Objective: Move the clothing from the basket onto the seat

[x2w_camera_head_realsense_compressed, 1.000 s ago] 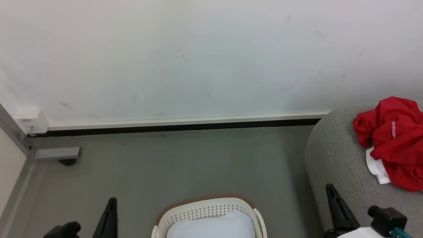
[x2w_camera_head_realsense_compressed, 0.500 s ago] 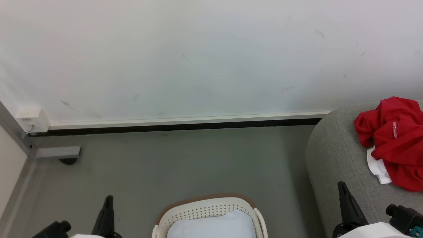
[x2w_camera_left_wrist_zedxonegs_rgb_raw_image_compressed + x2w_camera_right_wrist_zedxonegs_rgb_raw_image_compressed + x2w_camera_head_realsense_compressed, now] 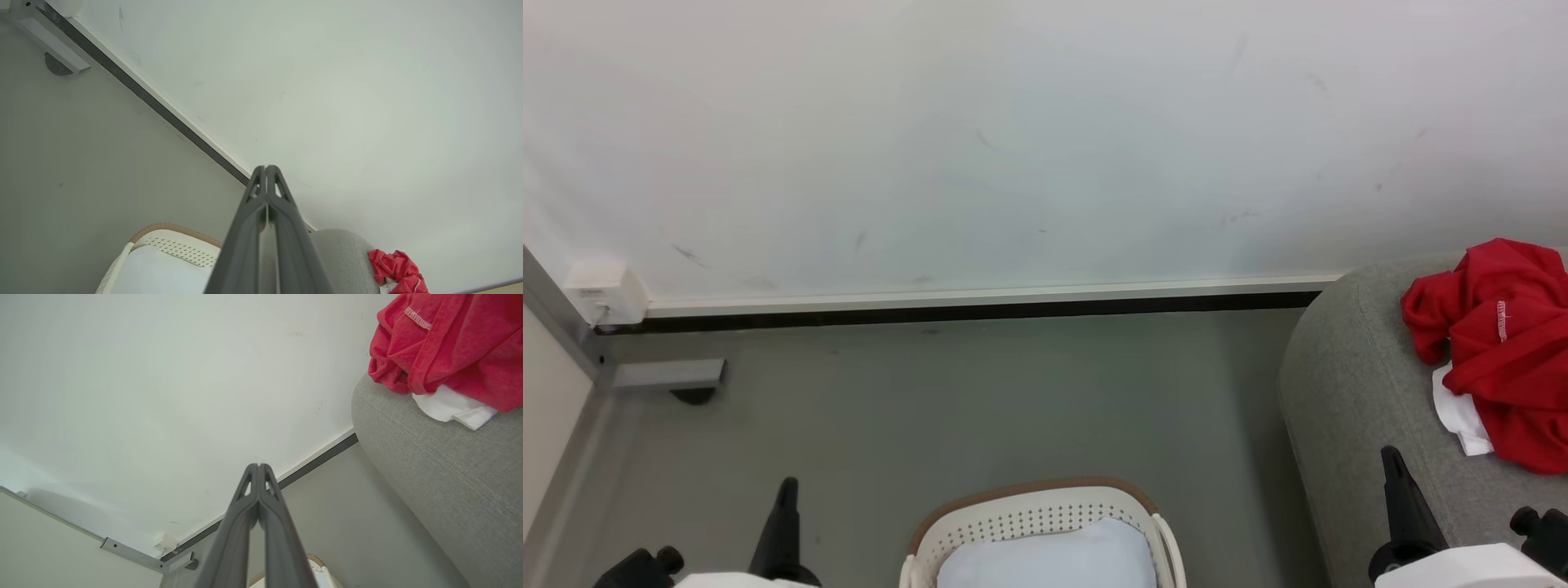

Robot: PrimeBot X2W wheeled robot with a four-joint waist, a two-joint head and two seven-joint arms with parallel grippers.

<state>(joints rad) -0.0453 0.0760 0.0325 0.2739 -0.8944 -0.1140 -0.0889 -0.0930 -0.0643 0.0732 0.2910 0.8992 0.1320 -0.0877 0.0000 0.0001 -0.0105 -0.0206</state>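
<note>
Sliding the right gripper [image 3: 1391, 453] further right than a second ago, nudging the left gripper [image 3: 786, 486] slightly left. Holding both pinched closed and empty, tips aimed up toward the wall [image 3: 1045, 147]. Leaving the clothing [image 3: 1503, 351] crumpled on the seat [image 3: 1347, 392] (basket [image 3: 1029, 516] sitting between the arms).

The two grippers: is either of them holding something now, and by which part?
Nothing is held. The left gripper and the right gripper are both shut, with nothing between them. The red clothing lies on the seat, untouched.
</note>
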